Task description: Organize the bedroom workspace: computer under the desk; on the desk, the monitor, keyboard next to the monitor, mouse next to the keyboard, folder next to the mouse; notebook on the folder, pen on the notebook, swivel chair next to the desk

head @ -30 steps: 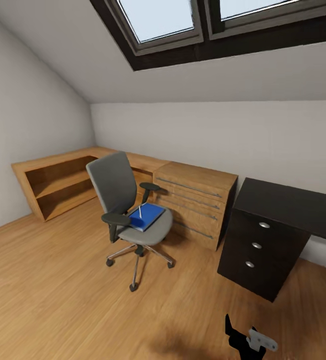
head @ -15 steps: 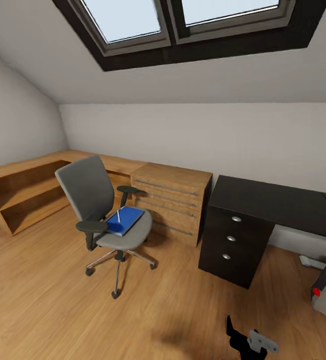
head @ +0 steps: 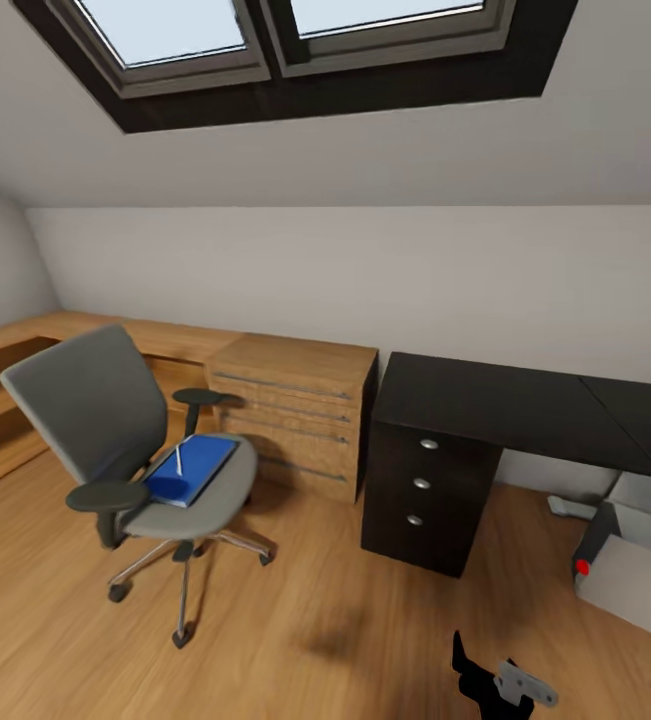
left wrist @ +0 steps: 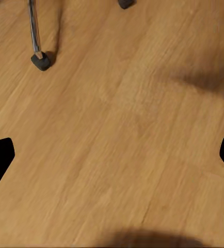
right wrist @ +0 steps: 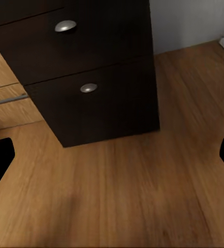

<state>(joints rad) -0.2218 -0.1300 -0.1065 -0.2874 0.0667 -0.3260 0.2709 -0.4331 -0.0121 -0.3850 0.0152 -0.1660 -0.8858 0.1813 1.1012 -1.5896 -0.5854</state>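
Both pincers are hanging wide open over bare wooden floor, holding nothing: the left pincer near a castor of the swivel chair, the right pincer facing the drawers of the surface. The folder is lying on the chair seat. The computer is sitting under the surface.

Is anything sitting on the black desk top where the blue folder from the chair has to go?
Nothing visible: the part of the glossy black desk top in view is bare. The bright blue folder lies on the grey swivel chair.
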